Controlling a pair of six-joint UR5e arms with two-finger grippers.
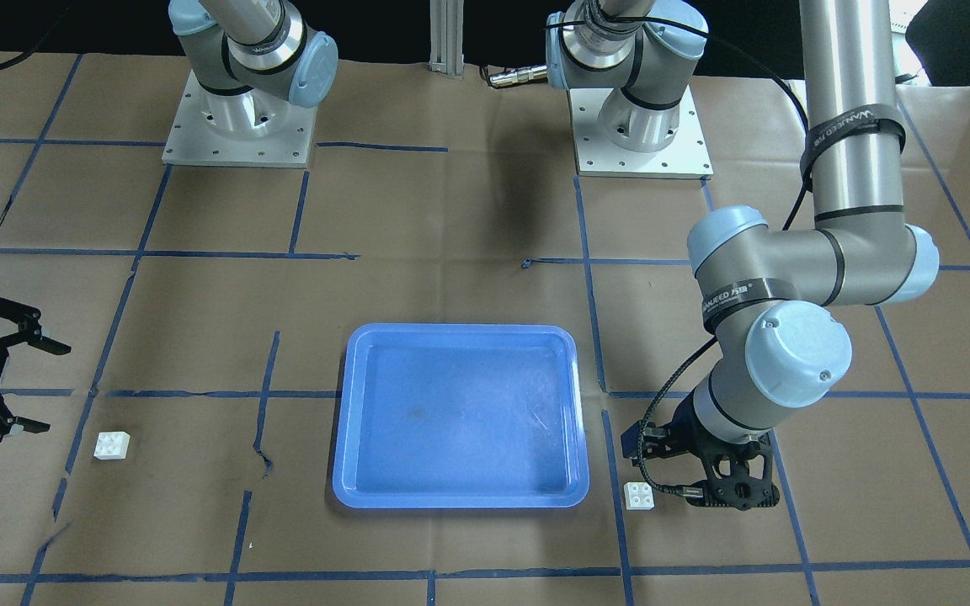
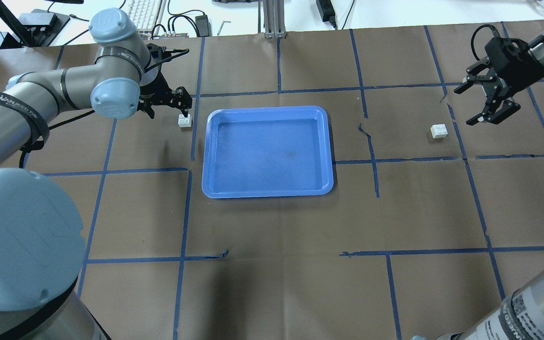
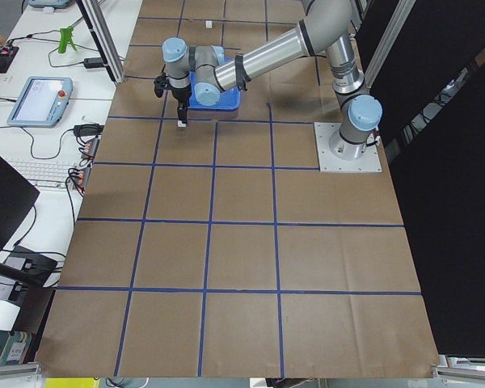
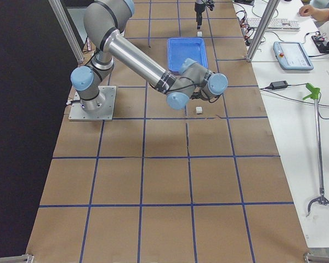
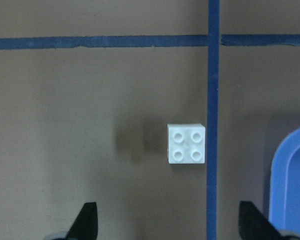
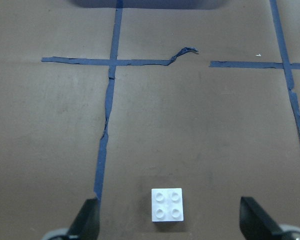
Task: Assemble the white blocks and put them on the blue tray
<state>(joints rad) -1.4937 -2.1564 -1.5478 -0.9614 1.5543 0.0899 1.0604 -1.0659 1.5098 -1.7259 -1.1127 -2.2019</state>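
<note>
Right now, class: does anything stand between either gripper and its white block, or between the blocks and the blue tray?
Nothing visible. The left gripper faces the left block, the right gripper the right block, unobstructed; only taped paper lies between them and the blue tray.

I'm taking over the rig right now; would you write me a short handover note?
Left gripper: open, empty, hovering by the left block, which sits on the table just off the tray's far left corner.
Right gripper: open, empty, near the right block, on the table well right of the tray.
Tray holds nothing.
Done: nothing; blocks are apart.
Left: grasp both, join them, set them on the tray.
</note>
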